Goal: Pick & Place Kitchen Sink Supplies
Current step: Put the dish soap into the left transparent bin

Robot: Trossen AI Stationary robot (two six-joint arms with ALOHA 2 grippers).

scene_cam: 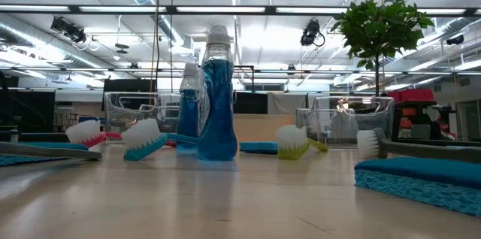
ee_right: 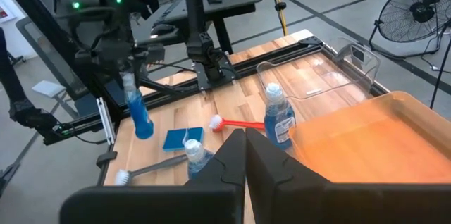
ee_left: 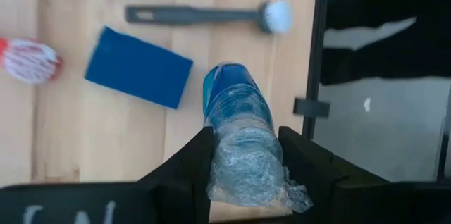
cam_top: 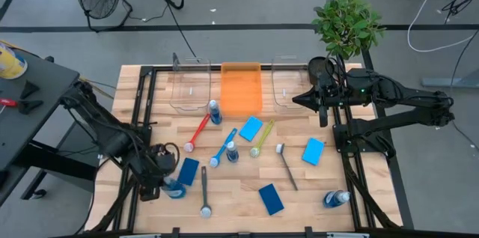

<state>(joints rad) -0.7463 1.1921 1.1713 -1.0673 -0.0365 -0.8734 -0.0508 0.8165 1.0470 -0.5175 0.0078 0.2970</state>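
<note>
My left gripper [ee_left: 245, 146] hangs over the table's near left corner, shut on a small clear bottle with blue contents [cam_top: 174, 188]. Under it lie a blue sponge [ee_left: 139, 67] and a dark grey brush [ee_left: 204, 15], flat on the wood. More bottles [cam_top: 215, 111] [cam_top: 232, 150] stand mid-table and one [cam_top: 337, 198] stands near right. Red [cam_top: 197, 133], blue [cam_top: 222, 148] and yellow-green [cam_top: 261, 139] brushes lie in the middle. My right gripper [cam_top: 299, 100] waits shut, high above the far right, with nothing in it. My left gripper pinches the bottle's top end, just below the clear cap [ee_left: 246, 175], between its two fingers [ee_left: 194, 160]. The fingers slant down from above. The bottle's body [ee_right: 141, 120] hangs below them, nearly upright and lifted clear of the table.
Two clear bins [cam_top: 188, 84] [cam_top: 288, 81] flank an orange bin [cam_top: 241, 88] along the far edge, with a potted plant [cam_top: 346, 25] behind. More blue sponges [cam_top: 251, 127] [cam_top: 313, 150] [cam_top: 271, 198] and another grey brush [cam_top: 287, 165] lie on the right half. Black frame rails [cam_top: 142, 118] border the table.
</note>
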